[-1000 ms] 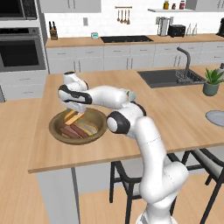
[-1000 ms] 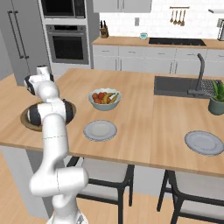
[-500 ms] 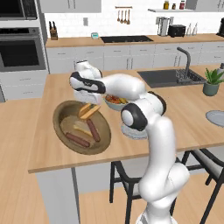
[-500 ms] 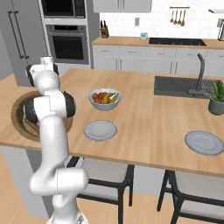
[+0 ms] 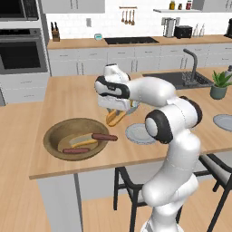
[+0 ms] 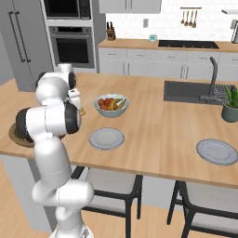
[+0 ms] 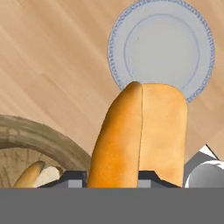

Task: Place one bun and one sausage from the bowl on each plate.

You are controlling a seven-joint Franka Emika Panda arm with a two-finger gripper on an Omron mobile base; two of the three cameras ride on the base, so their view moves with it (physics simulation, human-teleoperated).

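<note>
From the left base view, my jaws (image 5: pixel 117 113) are shut tight on a bun (image 5: pixel 115 118) and hold it up off the desk (image 5: pixel 68 97). The bun hangs down from them, tipped a bit. The wooden bowl (image 5: pixel 54 136) is off to one side of the jaws and lower. It has two sausages (image 5: pixel 104 137) and one more bun in it. The near plate (image 5: pixel 139 134) is just on the other side of the jaws. I think I need to carry the bun a little more that way, so it sits over the plate's middle.

From the right base view, the arm hides most of my hand. The near plate (image 6: pixel 106 138) is bare and sits just by the fruit bowl (image 6: pixel 111 105). I must not bump that bowl. The far plate (image 6: pixel 217 151) is well apart, near the plant (image 6: pixel 231 103).

From the hand view, the bun (image 7: pixel 139 135) is snug in the jaws, and the plate (image 7: pixel 161 50) lies ahead of its tip, not under it yet. I should go lower first, then let go softly, so the bun does not roll off the rim.
</note>
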